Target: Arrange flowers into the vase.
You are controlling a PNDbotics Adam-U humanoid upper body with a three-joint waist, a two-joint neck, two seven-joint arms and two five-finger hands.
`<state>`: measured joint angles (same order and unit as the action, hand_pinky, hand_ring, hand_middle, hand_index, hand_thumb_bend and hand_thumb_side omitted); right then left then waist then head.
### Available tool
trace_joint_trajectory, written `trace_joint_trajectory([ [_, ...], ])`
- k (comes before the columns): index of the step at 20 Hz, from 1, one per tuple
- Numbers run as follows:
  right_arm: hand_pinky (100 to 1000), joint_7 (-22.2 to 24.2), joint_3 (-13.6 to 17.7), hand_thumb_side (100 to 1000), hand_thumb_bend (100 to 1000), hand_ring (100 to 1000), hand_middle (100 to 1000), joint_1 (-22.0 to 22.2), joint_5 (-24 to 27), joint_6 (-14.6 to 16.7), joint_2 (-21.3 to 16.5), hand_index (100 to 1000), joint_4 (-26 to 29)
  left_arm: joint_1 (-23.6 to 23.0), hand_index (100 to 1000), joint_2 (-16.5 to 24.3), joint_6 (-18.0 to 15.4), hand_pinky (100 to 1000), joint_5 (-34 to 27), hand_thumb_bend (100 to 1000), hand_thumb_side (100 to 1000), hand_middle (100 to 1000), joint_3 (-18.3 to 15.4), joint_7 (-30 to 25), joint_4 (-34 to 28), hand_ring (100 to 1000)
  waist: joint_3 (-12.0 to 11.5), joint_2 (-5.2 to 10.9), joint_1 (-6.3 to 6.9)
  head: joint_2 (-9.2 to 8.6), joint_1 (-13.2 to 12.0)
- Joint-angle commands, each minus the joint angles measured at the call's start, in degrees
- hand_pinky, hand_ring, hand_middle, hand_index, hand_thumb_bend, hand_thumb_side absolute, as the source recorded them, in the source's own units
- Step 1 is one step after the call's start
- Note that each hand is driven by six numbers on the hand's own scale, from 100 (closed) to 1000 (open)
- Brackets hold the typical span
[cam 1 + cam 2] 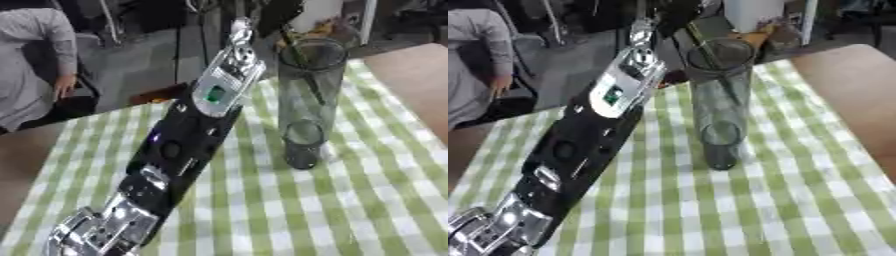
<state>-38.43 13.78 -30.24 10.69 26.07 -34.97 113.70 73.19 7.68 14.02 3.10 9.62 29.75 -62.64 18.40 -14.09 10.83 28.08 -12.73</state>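
A tall clear glass vase point(308, 100) stands upright on the green-and-white checked tablecloth point(367, 200). My left arm point(188, 145) stretches from the lower left corner up to the vase's mouth. The dark left hand point(278, 14) hovers just above and left of the rim, partly cut off by the top edge. A thin dark flower stem point(302, 65) runs down from the hand, slanting into the vase. The hand is shut on the stem's upper part. No blossom can be made out. My right hand shows in neither view.
The tablecloth ends at bare wooden table point(420, 75) on the right. Past the far edge are dark furniture, a white container point(750, 12) and a person in grey point(31, 65) at the upper left.
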Motion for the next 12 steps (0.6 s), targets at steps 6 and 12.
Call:
trace_joint_trajectory([
  [6, 691, -0.4, 0.5, 1000, 100, 779, 821, -0.6, 0.3, 0.2, -1.0, 885, 0.9, 0.6, 870, 2.3, 2.3, 812, 3.0, 817, 408, 778, -0.9, -2.4, 0.2, 839, -0.2, 1.48, -1.21, -0.02, 0.2],
  [12, 690, -0.3, 0.4, 1000, 100, 778, 821, -0.6, 0.4, 0.1, -0.9, 885, 0.9, 0.4, 894, 2.4, 3.2, 829, 5.9, 839, 460, 799, -0.7, -5.1, 0.2, 850, -0.1, 1.47, -1.33, -0.29, -0.1],
])
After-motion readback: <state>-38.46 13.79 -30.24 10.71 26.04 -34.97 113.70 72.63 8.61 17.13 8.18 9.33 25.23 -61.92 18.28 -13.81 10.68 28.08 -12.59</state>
